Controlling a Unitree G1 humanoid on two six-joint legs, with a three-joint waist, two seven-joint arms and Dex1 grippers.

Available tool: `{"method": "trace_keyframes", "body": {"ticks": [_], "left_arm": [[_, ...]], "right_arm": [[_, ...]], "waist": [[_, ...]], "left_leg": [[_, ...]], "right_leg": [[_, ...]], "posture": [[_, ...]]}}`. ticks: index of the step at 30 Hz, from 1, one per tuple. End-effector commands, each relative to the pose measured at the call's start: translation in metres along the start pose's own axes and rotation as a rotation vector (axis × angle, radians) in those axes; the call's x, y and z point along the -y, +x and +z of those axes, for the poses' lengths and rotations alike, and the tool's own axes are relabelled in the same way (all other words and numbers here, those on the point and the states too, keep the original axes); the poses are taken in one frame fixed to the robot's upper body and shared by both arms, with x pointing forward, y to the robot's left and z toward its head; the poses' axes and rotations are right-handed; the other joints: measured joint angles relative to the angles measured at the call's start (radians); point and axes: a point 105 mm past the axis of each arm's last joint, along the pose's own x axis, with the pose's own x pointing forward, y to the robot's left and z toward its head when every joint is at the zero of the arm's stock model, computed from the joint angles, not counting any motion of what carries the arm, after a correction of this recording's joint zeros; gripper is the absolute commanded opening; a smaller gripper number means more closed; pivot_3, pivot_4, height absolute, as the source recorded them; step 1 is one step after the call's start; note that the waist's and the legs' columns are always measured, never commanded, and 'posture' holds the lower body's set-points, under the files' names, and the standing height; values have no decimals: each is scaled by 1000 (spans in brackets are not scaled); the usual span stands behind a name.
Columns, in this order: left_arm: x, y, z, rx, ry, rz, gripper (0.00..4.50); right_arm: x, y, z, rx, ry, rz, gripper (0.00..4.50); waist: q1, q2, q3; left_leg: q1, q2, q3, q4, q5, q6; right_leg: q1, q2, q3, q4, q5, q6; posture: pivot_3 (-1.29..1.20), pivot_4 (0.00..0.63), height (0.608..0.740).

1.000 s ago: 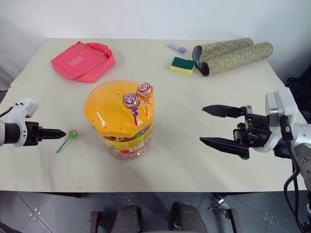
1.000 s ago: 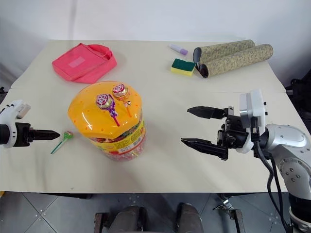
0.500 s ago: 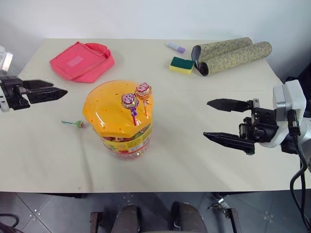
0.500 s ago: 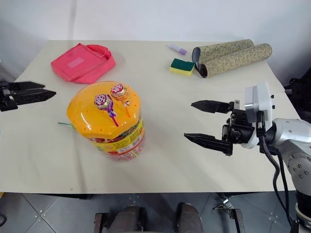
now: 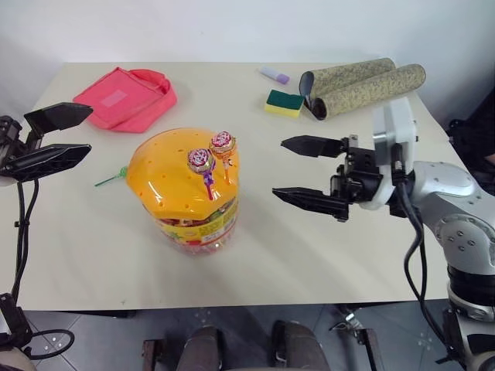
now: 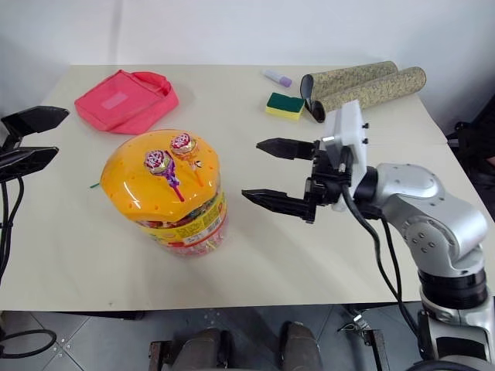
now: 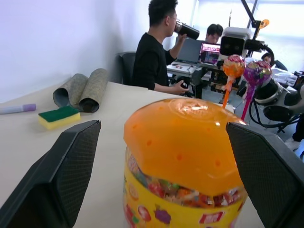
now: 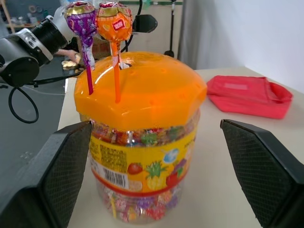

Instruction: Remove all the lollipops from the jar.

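Observation:
The jar [image 5: 193,216] stands mid-table, a clear tub with a yellow-red label and an orange domed lid [image 5: 174,174]. Two lollipops stand stuck in the lid, one on a purple stick [image 5: 201,161] and one on an orange stick [image 5: 222,141]. A third lollipop's green stick [image 5: 110,179] lies on the table just left of the jar, its head hidden behind the lid. My left gripper [image 5: 60,133] hangs open, raised at the left and pointing at the jar. My right gripper [image 5: 278,168] is open at the jar's right, level with the lid. Both hold nothing.
A pink pouch [image 5: 128,97] lies at the back left. At the back right are a yellow-green sponge [image 5: 284,102], a purple marker [image 5: 276,75] and a rolled mat [image 5: 360,86]. People sit at desks [image 7: 159,52] beyond the table.
My left gripper rose from the table, opened wide and turned toward the jar. The green-stick lollipop shifted back beside the jar. My right gripper moved left, close to the jar.

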Motion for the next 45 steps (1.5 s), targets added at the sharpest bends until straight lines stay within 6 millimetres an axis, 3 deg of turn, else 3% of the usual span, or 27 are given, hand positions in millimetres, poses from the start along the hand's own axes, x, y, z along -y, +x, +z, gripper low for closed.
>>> {"method": "trace_keyframes", "body": {"ticks": [1,10,15,19,29,38,41,45], "left_arm": [[21,-12,3,-43,33,-106,4479],[36,-27,-11,-133,4,-98,4479],[42,-30,-8,-122,23,-100,4479],[45,-30,-6,-114,35,-101,4500],[50,-25,-4,-79,43,-122,4500],[49,-20,-5,-67,46,-120,4500],[48,-19,-6,-66,44,-117,4500],[47,-18,-7,-66,42,-110,4500]], "right_arm": [[-4,15,11,28,-43,88,4500],[-7,38,15,53,-67,241,4500],[-5,50,13,40,-62,267,4500],[-4,54,11,24,-60,272,3544],[1,54,25,100,-84,259,66],[3,51,21,31,-98,264,25],[7,48,11,-81,-114,246,535],[10,43,12,-71,-156,222,1843]], "waist": [[-5,0,0],[-8,0,0],[-19,0,0],[-24,0,0],[-26,0,0],[-25,0,0],[-25,0,0],[-26,0,0]], "left_leg": [[0,0,0,0,0,0],[-1,0,0,0,-2,1],[-2,1,0,0,-2,0],[-9,0,1,2,-2,0],[-10,0,2,2,-2,0],[-10,0,3,2,-2,0],[-10,0,3,2,-2,0],[-10,1,3,2,-2,0]], "right_leg": [[0,0,0,0,0,0],[-1,0,0,1,0,0],[-3,0,1,1,0,0],[-11,0,1,3,0,0],[-13,0,1,3,0,0],[-13,0,2,3,0,0],[-13,0,2,3,0,0],[-13,0,2,3,0,0]], "posture": [[0,150,740],[0,150,740],[0,150,740],[0,150,740],[0,150,740],[0,150,740],[0,150,740],[0,150,740]]}}
